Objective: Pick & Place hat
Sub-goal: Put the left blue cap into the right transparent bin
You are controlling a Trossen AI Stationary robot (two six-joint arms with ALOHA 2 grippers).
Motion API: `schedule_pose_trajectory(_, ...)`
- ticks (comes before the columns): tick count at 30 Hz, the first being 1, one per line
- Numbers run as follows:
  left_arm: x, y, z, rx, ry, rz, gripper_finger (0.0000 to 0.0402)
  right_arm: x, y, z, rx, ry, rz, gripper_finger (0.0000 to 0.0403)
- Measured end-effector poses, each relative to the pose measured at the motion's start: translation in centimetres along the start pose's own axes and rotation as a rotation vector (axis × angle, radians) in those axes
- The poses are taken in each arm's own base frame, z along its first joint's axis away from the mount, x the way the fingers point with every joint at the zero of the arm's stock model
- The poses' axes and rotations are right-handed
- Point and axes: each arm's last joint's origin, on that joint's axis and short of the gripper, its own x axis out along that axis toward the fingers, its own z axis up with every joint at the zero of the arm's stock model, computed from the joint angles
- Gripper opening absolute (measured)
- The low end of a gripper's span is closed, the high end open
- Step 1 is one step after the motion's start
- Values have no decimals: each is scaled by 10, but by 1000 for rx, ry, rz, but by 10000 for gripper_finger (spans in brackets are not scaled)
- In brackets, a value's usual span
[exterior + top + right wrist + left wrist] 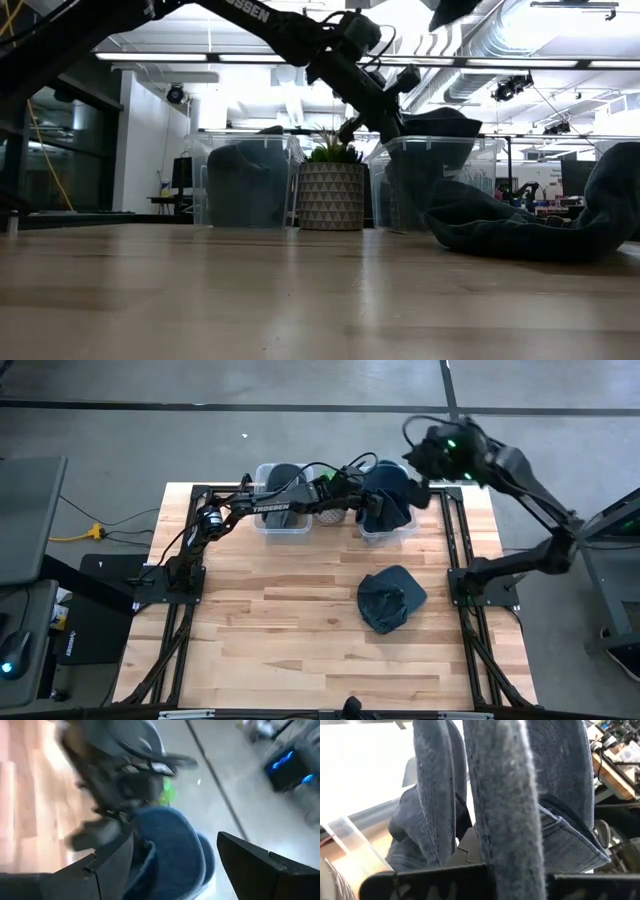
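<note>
Two clear plastic bins stand at the bench's far edge in my high view, the left bin (281,510) and the right bin (390,525), with a patterned plant pot (330,515) between them. I count at least four dark blue fabric hats here: one in the left bin, two at the right bin, one loose hat (390,598) lying on the wood toward the right edge. My left gripper (362,500) is clamped shut on a hat at the right bin; I judge this the handover step, so next my right gripper must take the hat and my left release.

Low view: that hat sits on the bin's rim under the arm.

Left wrist: blue cloth fills the frame.

Right wrist: my right gripper (175,865) hangs spread wide and empty near the held hat.
</note>
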Motion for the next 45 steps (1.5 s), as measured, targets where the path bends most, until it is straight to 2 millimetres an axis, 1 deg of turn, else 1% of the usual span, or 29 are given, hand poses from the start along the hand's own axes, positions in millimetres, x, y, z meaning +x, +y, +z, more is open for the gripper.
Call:
schedule_pose_trajectory(2,0,0,0,41,-5,-3,1,14,-14,-3,45,-1,44,283)
schedule_pose_trajectory(6,0,0,0,121,-7,-2,0,30,-40,-16,147,-10,142,283)
schedule_pose_trajectory(8,0,-1,1,168,-19,-7,0,36,-52,-25,191,10,164,283)
schedule_pose_trajectory(13,0,-4,7,206,-81,-27,0,39,-72,-41,266,28,169,282)
schedule_pose_trajectory(16,-1,-7,10,209,-120,-50,0,38,-79,-46,279,24,165,282)
schedule_pose_trajectory(22,-1,-7,11,211,-126,-58,0,32,-86,-54,283,21,183,282)
schedule_pose_trajectory(30,-2,-11,17,217,-193,-95,0,32,-88,-57,315,19,192,282)
schedule_pose_trajectory(35,-2,-11,17,217,-193,-99,0,40,-89,-60,356,40,225,282)
schedule_pose_trajectory(40,-3,-13,20,217,-223,-115,0,52,-88,-63,396,64,309,281)
schedule_pose_trajectory(45,-3,-14,20,236,-225,-126,0,60,-90,-65,420,78,332,266)
